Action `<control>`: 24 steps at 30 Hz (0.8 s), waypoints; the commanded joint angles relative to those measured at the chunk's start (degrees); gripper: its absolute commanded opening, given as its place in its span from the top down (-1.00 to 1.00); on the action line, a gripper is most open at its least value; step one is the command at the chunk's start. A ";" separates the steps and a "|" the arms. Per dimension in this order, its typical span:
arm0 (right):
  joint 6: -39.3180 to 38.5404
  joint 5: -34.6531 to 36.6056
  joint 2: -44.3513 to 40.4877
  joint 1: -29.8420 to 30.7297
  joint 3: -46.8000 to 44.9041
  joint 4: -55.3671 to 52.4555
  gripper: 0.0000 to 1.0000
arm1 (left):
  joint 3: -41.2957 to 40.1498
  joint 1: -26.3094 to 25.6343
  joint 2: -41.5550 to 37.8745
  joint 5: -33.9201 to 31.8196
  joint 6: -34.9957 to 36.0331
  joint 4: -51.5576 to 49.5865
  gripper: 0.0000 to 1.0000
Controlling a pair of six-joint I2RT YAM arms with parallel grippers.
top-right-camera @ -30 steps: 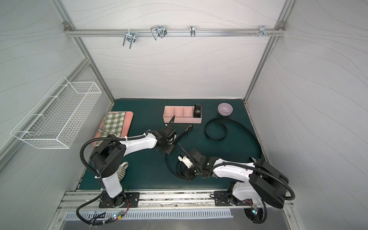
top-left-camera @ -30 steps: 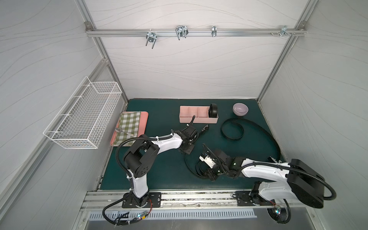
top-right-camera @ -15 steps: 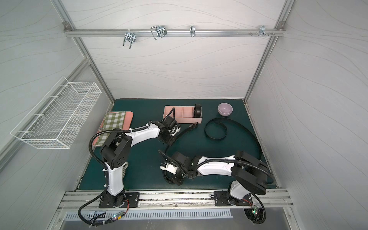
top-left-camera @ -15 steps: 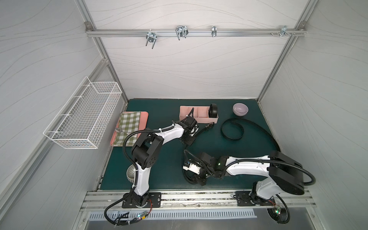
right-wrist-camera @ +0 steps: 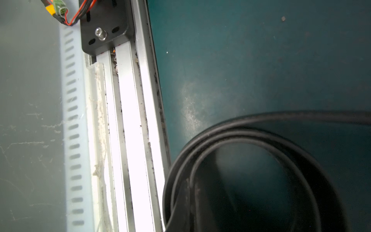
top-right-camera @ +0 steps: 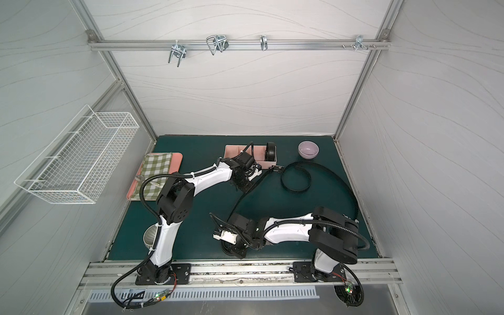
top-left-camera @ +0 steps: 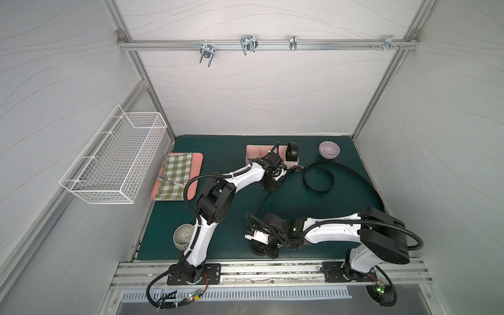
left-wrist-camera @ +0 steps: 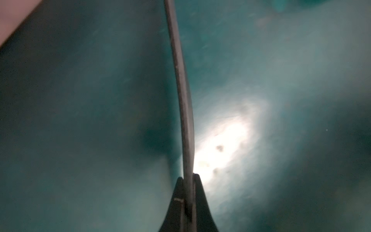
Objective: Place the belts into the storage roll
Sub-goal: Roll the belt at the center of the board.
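belt (left-wrist-camera: pixel 183 100) – light, floppy, slick; L gripper (left-wrist-camera: pixel 188 177) clamped on its run, R gripper (top-left-camera: pixel 268 250) pinching coiled end (right-wrist-camera: pixel 230 134) – prob best gripped across coil wall, else unrolls

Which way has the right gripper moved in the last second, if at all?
Yes. The right gripper has moved toward the front rail and away from the storage roll, its fingers shut on the belt.
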 commanded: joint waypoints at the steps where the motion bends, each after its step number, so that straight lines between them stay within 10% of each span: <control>1: -0.07 1.58 0.13 1.51 -1.25 -0.25 1.00 | 4.01 -0.77 1.44 1.91 -0.50 0.99 1.00; 11: 0.93 4.18 0.95 2.47 -1.08 -0.51 1.00 | -4.23 4.48 -2.20 4.23 -11.17 3.03 0.69; 14: 1.17 4.55 1.10 2.43 -1.21 -0.56 1.00 | -9.82 5.65 -7.80 -0.36 -13.12 5.80 0.24; 24: 1.35 4.41 0.86 2.17 -1.54 -0.40 1.00 | -25.70 18.59 -33.98 -10.64 -29.73 4.67 -0.12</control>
